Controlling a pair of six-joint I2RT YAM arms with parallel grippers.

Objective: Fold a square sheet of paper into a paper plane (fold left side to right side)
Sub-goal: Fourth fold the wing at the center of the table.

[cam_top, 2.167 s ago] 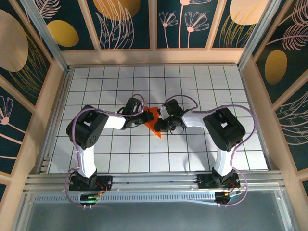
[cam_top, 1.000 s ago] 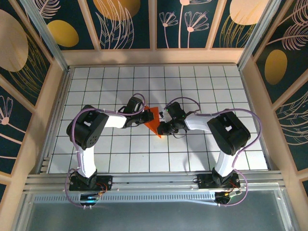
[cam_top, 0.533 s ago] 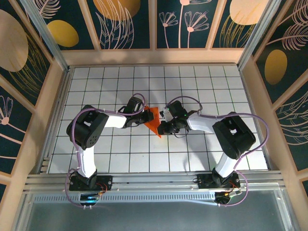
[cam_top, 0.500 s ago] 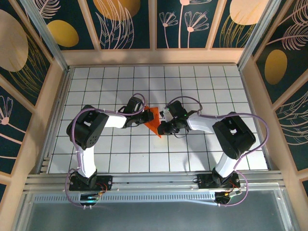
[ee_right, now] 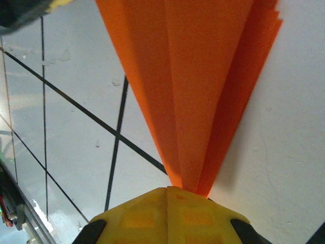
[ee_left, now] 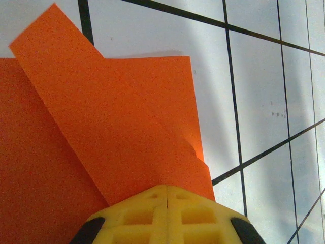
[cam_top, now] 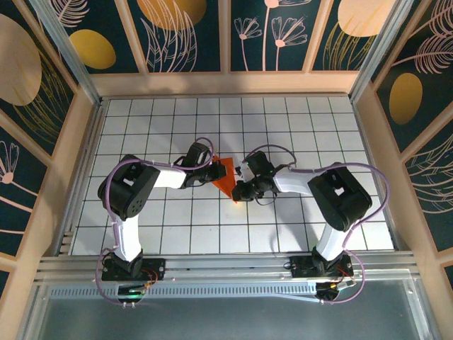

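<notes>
The plane (cam_top: pixel 225 177) lies mid-table (cam_top: pixel 297 127), its fanned creases narrowing to the near tip. My left gripper (ee_left: pixel 166 195), fingers pressed together, meets its left side; my right gripper (ee_right: pixel 167 193), fingers likewise together, meets the tip. Whether either nips paper I cannot tell

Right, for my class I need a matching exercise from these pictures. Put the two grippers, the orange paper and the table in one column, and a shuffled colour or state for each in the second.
Column one:
A. left gripper
B. right gripper
C. paper plane
D. table

Column two:
1. white with black grid lines
2. shut at the paper's pointed tip
3. bright orange, with fanned creases
4. shut at the paper's wide, layered end

Pairs: A-4, B-2, C-3, D-1.
</notes>
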